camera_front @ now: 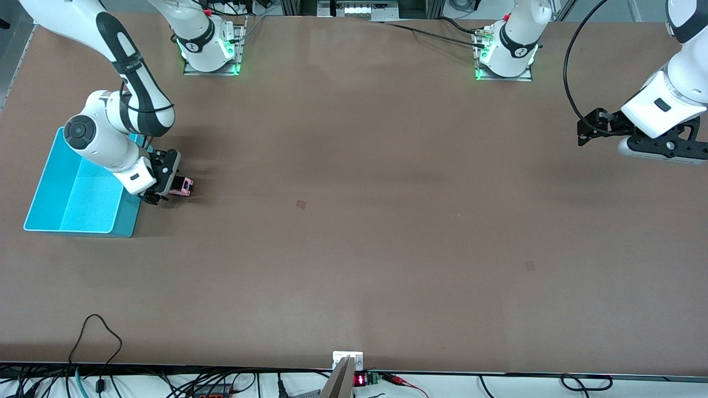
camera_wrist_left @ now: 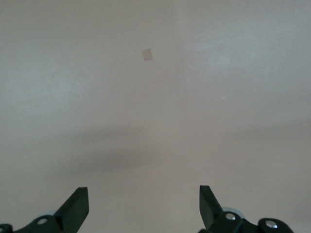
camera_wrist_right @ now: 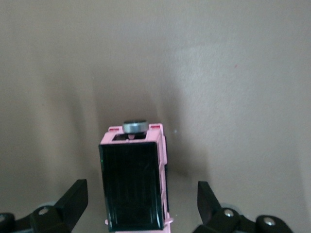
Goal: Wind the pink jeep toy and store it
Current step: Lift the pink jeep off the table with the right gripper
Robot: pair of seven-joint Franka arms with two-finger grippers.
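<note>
The right claw (camera_front: 166, 187) is down low at the right arm's end of the surface (camera_front: 354, 232), and the pink jeep toy (camera_front: 182, 186) sits right between its fingers, wheels apparently on the surface, just beside the turquoise bin (camera_front: 50, 193). From the right wrist view the jeep (camera_wrist_right: 133, 182) fills the gap's middle, black ribbed roof up, but both fingertips (camera_wrist_right: 73, 199) stand clear of its flanks: wide open, holding nothing, daylight on each side. The toy looks a touch off-centre, closer to one finger than the other, and that's the danger: if the jaws close unevenly, the nearer finger would likely nudge the little car sideways or set it rolling on those small wheels before the other one lands. A pinch on the smooth roof edge instead of the body could squirt it out. And the bin wall is close by the wrist, so a careless lift or swing could clip it. Meanwhile the left claw (camera_front: 589, 130) waits up over the left arm's end, spread open and empty, its own view showing only bare surface under the fingertips (camera_wrist_left: 75, 206).
</note>
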